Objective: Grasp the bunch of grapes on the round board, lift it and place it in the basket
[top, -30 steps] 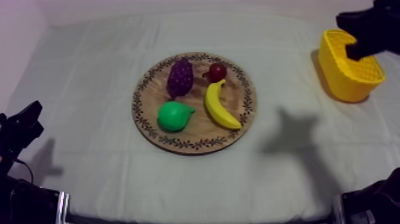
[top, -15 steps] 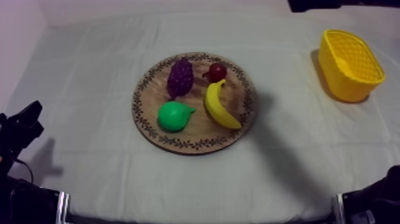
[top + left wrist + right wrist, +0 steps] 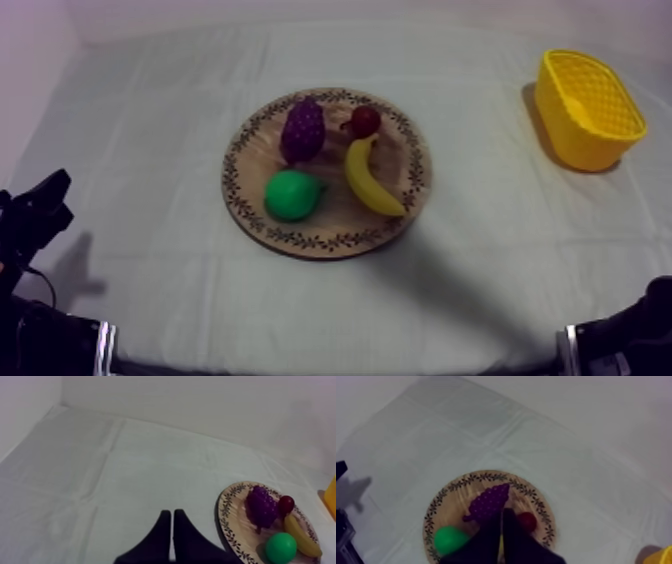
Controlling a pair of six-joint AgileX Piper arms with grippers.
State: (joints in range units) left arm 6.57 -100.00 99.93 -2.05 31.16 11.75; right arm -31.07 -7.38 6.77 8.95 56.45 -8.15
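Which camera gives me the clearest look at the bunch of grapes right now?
The top view: the bunch of grapes lies whole and uncovered on the wooden board, beside the small red fruit. The left wrist view shows it from the side. In the right wrist view, the shut right gripper overlaps its edge.

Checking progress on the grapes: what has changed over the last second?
The right gripper drew away from over the yellow basket and now faces the wooden board, fingers together. The bunch of grapes, the board and the left gripper stayed put.
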